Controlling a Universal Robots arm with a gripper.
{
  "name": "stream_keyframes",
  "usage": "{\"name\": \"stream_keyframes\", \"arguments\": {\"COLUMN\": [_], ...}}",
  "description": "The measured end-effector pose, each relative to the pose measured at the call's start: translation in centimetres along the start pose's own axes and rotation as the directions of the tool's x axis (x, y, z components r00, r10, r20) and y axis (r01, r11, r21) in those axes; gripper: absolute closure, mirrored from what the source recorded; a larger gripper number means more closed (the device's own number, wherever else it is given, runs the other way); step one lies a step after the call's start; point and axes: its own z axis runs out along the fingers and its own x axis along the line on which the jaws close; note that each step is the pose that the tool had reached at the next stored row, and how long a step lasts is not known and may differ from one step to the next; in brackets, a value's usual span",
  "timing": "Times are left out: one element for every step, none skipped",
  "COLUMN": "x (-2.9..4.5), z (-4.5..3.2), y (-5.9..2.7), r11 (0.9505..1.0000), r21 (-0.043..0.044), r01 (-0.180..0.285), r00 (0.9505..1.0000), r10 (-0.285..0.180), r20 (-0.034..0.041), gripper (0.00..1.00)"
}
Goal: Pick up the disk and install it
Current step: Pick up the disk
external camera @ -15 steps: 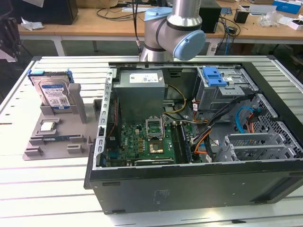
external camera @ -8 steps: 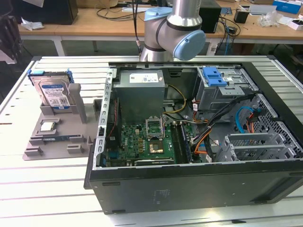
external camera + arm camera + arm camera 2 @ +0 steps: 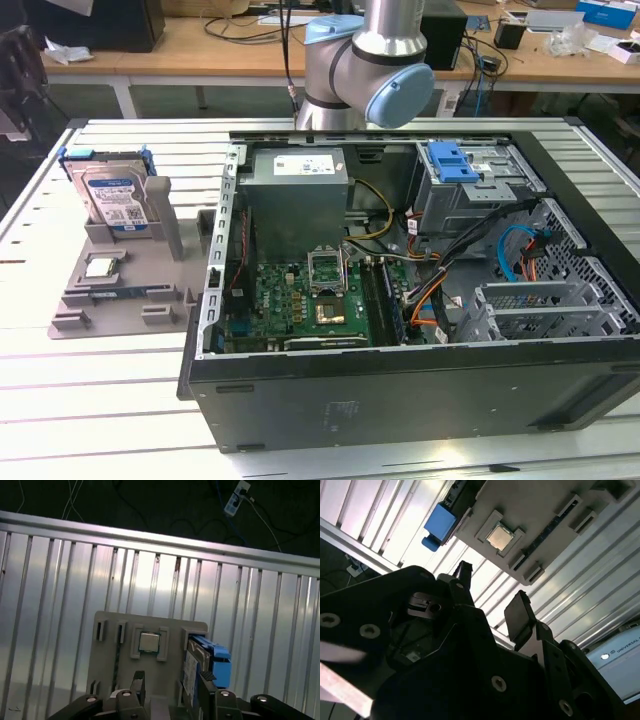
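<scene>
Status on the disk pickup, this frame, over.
End effector open, empty, pointed at grey holder. Disk upright in holder, ungripped. Processor chip seated beside it, apart from disk.

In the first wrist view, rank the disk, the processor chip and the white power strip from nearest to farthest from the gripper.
From the gripper:
1. The disk, upright at the edge of the grey tray, right beside one fingertip.
2. The processor chip, flat in a pocket of the tray, a little beyond the fingers.
3. The white power strip, on the dark floor past the slatted table.
</scene>
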Motion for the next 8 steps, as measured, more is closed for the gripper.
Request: {"name": "stream_keyframes", "arguments": {"x": [0.01, 0.01, 0.01, 0.01, -0.02, -0.19, -0.35, -0.54], "z": [0.00, 0.00, 0.00, 0.00, 0.01, 0.03, 0.04, 0.05], "y": [0.00, 0.00, -0.01, 0.00, -0.01, -0.03, -0.05, -0.08], "r11": [0.9998, 0.9998, 0.9998, 0.9998, 0.9998, 0.9998, 0.9998, 0.9998], "r21": [0.0003, 0.0004, 0.0005, 0.0004, 0.0006, 0.0004, 0.0004, 0.0003], "r01": [-0.017, -0.018, -0.018, -0.018, -0.018, -0.018, -0.018, -0.018], "r00": [0.9998, 0.9998, 0.9998, 0.9998, 0.9998, 0.9998, 0.9998, 0.9998], "r10": [0.017, 0.018, 0.018, 0.018, 0.018, 0.018, 0.018, 0.018], "r20": [0.0007, 0.0008, 0.0008, 0.0009, 0.0010, 0.0013, 0.0013, 0.0013], "gripper": [0.46, 0.46, 0.46, 0.46, 0.46, 0.46, 0.46, 0.46]}}
